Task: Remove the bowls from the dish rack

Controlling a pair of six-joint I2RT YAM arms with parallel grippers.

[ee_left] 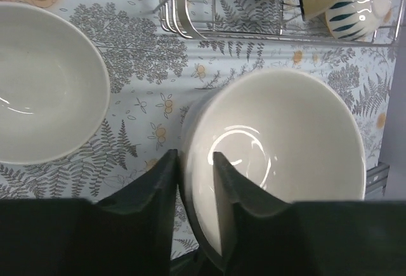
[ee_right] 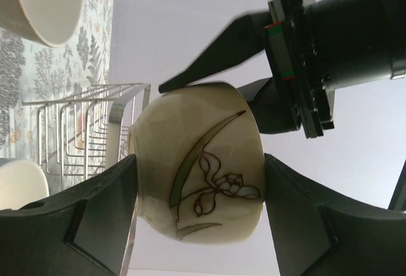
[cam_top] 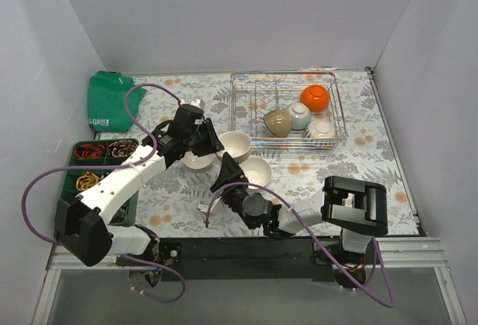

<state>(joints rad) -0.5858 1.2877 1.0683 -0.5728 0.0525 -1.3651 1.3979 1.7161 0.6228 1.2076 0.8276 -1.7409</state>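
Cream bowl (ee_left: pixel 285 155) mouth-up | left fingers (ee_left: pixel 152 190) clamp rim | right fingers (ee_right: pixel 101 216) clamped on it too

Robotics test cell, not a kitchen: the left arm (cam_top: pixel 123 179) and right arm (cam_top: pixel 302 217) I drive from afar are bolted to a black rail (cam_top: pixel 246 249) at the near edge of a table (cam_top: pixel 358 168) boxed in by plain white panels (cam_top: pixel 239 19). Purple cables (cam_top: pixel 149 84) loop loose. Homely touches are a floral cloth, a wire dish rack (cam_top: pixel 246 86) and a white bowl (cam_top: pixel 237 144).
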